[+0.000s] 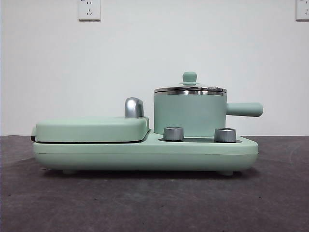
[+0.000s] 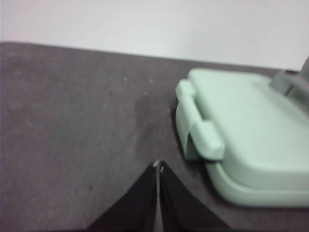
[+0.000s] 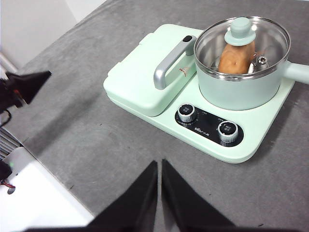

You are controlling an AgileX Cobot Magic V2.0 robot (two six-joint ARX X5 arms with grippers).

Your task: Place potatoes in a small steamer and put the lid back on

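Note:
The mint-green small steamer (image 1: 189, 115) (image 3: 240, 87) stands on its cooker base, side handle pointing right in the front view. Its glass lid (image 3: 251, 34) with the green knob (image 1: 189, 77) rests on the steel rim. Through the glass in the right wrist view, an orange-brown potato (image 3: 235, 58) lies inside the pot. My right gripper (image 3: 159, 166) is shut and empty, well back from the cooker over bare table. My left gripper (image 2: 158, 166) is shut and empty, low over the table beside the griddle's hinged end. Neither gripper shows in the front view.
The flat green griddle (image 1: 91, 128) (image 3: 145, 72) with a chrome handle (image 1: 133, 107) fills the cooker's left half. Two steel dials (image 1: 174, 133) (image 1: 225, 135) sit on the base in front of the pot. The left arm's dark tip (image 3: 21, 87) shows in the right wrist view.

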